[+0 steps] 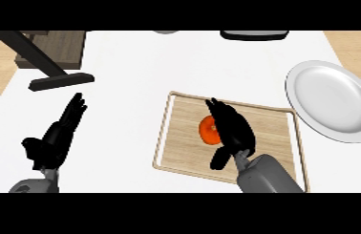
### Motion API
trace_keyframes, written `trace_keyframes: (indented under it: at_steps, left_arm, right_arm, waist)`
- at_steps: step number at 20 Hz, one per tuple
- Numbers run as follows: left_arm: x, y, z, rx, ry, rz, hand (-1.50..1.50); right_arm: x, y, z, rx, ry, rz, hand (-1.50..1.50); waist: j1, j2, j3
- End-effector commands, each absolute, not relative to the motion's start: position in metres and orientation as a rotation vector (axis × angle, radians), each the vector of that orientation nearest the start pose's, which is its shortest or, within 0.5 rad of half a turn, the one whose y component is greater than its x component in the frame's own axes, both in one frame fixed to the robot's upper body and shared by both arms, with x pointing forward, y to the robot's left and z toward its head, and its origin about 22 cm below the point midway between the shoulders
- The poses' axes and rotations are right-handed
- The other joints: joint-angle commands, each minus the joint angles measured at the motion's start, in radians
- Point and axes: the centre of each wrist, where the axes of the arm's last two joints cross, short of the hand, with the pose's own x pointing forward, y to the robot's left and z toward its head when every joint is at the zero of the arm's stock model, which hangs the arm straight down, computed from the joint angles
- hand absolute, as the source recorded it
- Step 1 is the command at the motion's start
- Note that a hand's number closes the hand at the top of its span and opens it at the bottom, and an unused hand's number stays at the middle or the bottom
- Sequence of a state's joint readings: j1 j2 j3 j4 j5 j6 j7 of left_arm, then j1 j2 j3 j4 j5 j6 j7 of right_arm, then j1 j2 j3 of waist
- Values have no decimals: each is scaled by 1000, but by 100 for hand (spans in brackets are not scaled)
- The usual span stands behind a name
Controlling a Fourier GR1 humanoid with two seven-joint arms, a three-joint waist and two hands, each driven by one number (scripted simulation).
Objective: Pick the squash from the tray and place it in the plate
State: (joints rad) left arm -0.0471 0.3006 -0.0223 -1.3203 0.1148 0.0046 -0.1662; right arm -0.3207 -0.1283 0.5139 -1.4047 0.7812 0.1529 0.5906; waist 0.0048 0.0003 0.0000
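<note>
While the right hand (pixel 231 128) hangs over the wooden tray (pixel 185 152), its fingers (pixel 215 109) straight and held together, the orange squash (pixel 208 130) lies on the tray just beside and partly beneath them. Judging by this, the reach is in hand (no grasp yet). Next the fingers must curl round the squash, then carry it right to the plate (pixel 331 97). Resting open, the left hand (pixel 56 137) shows at lower left of the surface (pixel 141 61).

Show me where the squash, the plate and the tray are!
squash (pixel 207 130): head view, its orange left part.
plate (pixel 331 97): head view, its white middle.
tray (pixel 187 132): head view, bare wood left of the squash.
</note>
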Motion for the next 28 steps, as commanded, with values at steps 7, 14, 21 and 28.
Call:
trace_keyframes:
  at_steps: [7, 14, 21, 28]
  left_arm:
    - [255, 307, -26, 174, -1522, -152, 0]
    - [254, 305, -11, 156, -1512, -145, 0]
    - [252, 315, -27, 162, -1525, -143, 0]
    - [229, 333, -32, 263, -1472, -23, 0]
  right_arm:
    - [280, -120, -8, -549, -1083, 1185, 150]
    - [279, -100, -21, -520, -1143, 1253, 150]
    - [277, -104, 2, -699, -1368, 1248, 150]
    - [251, -395, 20, -1194, -943, 747, 150]
  waist:
    - [-4, 0, 0]
    - [-1, -1, 0]
    - [-8, -2, 0]
    - [-173, -18, 8]
